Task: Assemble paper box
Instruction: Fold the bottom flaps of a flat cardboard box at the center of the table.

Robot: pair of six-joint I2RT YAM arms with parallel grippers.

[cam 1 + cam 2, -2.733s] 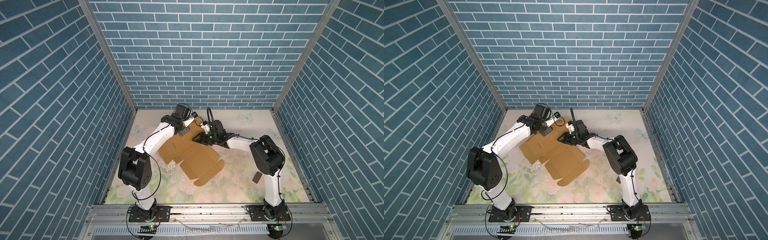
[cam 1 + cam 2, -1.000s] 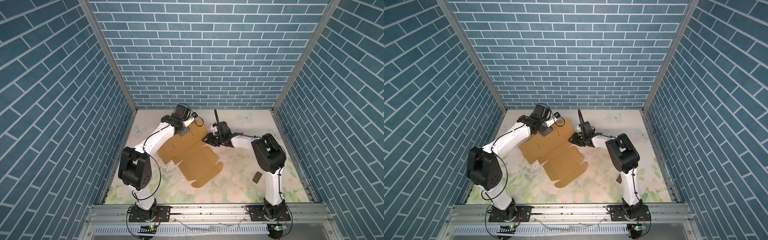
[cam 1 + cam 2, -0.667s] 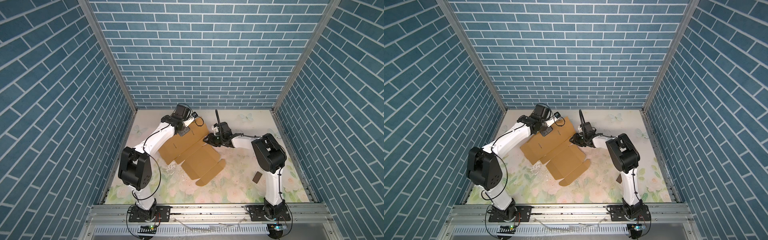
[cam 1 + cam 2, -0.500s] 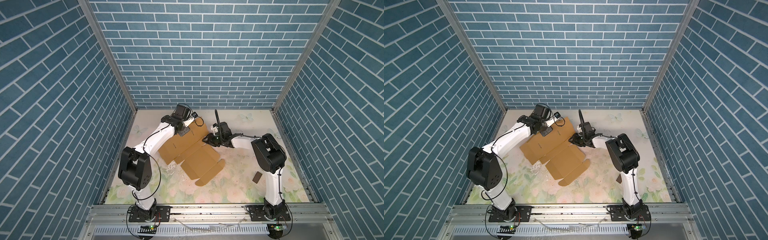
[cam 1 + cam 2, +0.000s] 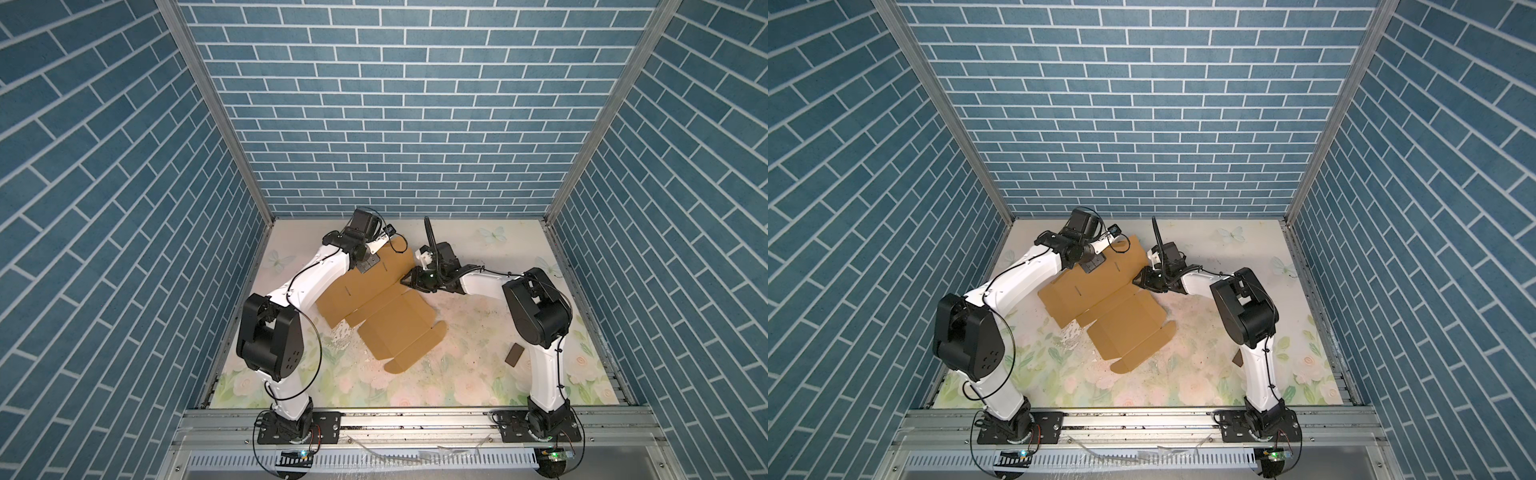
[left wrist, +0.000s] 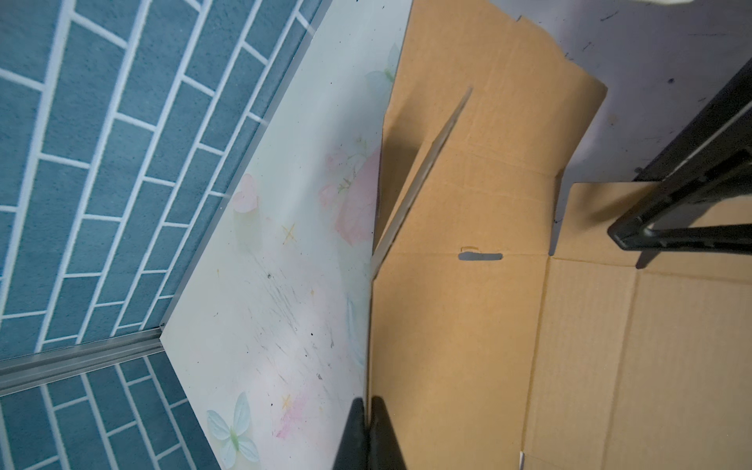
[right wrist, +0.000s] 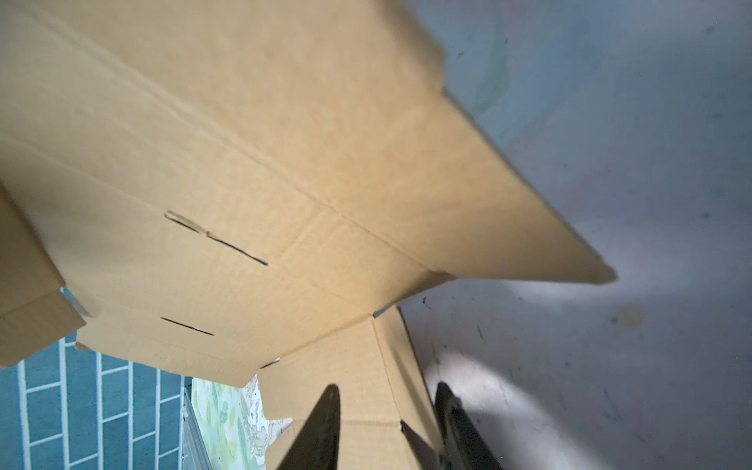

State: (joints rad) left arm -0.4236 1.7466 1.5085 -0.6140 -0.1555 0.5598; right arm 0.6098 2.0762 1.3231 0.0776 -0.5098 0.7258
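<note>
Likely light, stiffish, bends at creases: paper box (image 5: 395, 324). L hand (image 6: 368, 401) pinches its edge; R hand (image 7: 386, 390) part-spread astride flap edge, no grip. Best hold: edges nr folds.

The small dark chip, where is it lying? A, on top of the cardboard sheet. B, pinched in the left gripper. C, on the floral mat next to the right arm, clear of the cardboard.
C: in a top view the dark chip lies flat on the floral mat beside the right arm, apart from the paper box.
</note>
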